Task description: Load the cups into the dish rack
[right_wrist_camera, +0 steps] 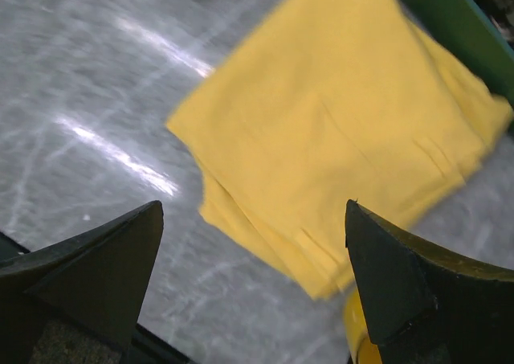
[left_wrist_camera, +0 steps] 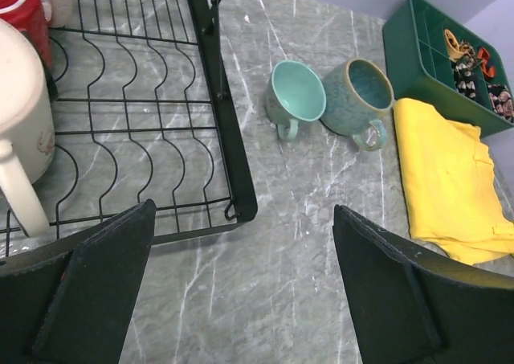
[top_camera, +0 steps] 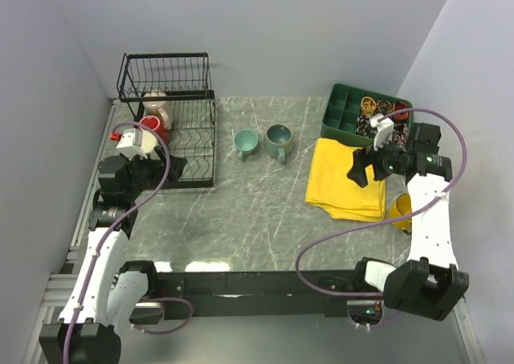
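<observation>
Two teal mugs (left_wrist_camera: 295, 91) upright, handles toward arms | right of dish rack (left_wrist_camera: 217, 99) | beyond left gripper (left_wrist_camera: 241, 219), spread, empty

Marble table (top_camera: 257, 211) carries rack (top_camera: 193, 151), teal mugs (top_camera: 246, 142) (top_camera: 279, 139), cloth (top_camera: 347, 179), tray (top_camera: 341, 121).

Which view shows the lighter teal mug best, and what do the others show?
The left wrist view: the lighter teal mug is close and sharp, handle and inside plain. The top view shows it small, beside the darker mug. The right wrist view misses it.
</observation>
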You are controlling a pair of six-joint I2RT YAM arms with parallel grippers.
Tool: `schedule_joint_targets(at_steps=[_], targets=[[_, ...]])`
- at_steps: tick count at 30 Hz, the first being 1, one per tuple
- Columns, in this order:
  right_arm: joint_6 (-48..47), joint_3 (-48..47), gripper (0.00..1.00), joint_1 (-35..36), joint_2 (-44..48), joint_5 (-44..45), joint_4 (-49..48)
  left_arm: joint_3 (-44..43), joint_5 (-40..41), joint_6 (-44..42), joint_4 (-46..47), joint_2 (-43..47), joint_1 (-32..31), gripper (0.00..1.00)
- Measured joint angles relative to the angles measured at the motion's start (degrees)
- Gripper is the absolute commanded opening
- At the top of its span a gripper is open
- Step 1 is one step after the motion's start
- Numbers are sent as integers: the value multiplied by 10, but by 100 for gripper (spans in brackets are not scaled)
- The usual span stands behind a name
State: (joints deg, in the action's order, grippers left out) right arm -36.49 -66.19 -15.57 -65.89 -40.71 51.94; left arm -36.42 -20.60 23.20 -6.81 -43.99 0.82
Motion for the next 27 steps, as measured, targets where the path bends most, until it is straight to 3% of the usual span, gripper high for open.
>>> schedule_joint_targets(at_steps=[3,12,18,25,27], targets=[[3,2,100,-32,17,63,19,0,-3,0,1,0,-3,96],[-59,56,100,-214,36,208,52,0,2,-10,0,0,-44,96],[-120,66,99,-273,-13,271,35,0,5,-13,-1,0,-56,96],[-161,38,84,-274,-123,283,10,0,9,-15,-1,-2,-56,96],[-171,21,76,-274,-151,285,-1,0,10,-15,-1,-5,-56,96]])
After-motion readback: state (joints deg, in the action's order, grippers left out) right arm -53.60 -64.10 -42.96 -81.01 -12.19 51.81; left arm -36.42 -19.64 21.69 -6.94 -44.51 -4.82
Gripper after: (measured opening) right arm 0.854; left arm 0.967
